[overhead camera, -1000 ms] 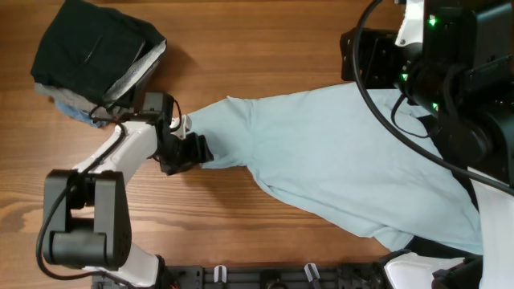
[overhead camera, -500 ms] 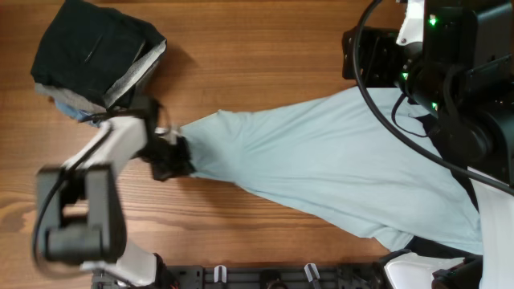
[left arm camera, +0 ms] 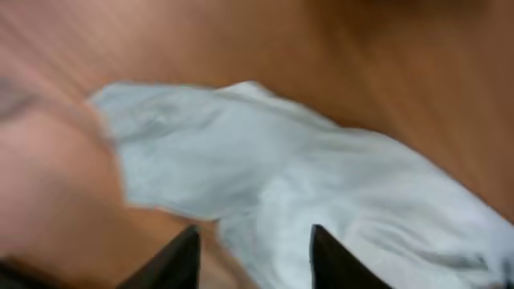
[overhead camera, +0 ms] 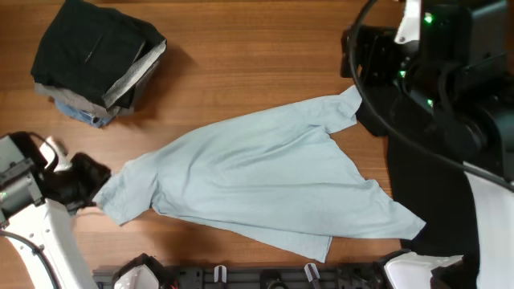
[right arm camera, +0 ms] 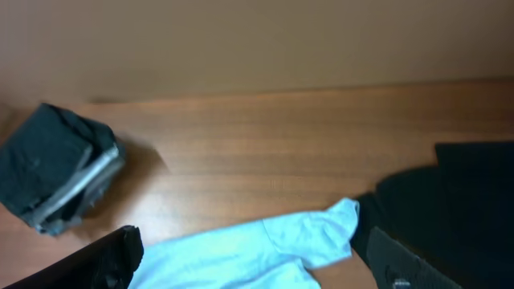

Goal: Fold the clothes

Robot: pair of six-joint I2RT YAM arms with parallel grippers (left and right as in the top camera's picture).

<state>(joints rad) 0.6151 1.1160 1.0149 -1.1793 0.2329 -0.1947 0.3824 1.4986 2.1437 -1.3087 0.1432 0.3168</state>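
The pale light-blue T-shirt lies spread in a slant across the middle of the table, one sleeve toward the far right. My left gripper is at the shirt's left sleeve end. In the blurred left wrist view its jaws stand apart, left gripper half open over the cloth. My right gripper is wide open and empty, high above the shirt's far sleeve. A black garment lies at the right under the right arm.
A folded stack of dark, grey and blue clothes sits at the far left corner and shows in the right wrist view. The right arm's body covers the far right. Bare wood lies beyond the shirt.
My left arm has pulled the shirt left and toward the front edge. The shirt has come away from the right side and now lies spread out. The right arm has hardly moved.
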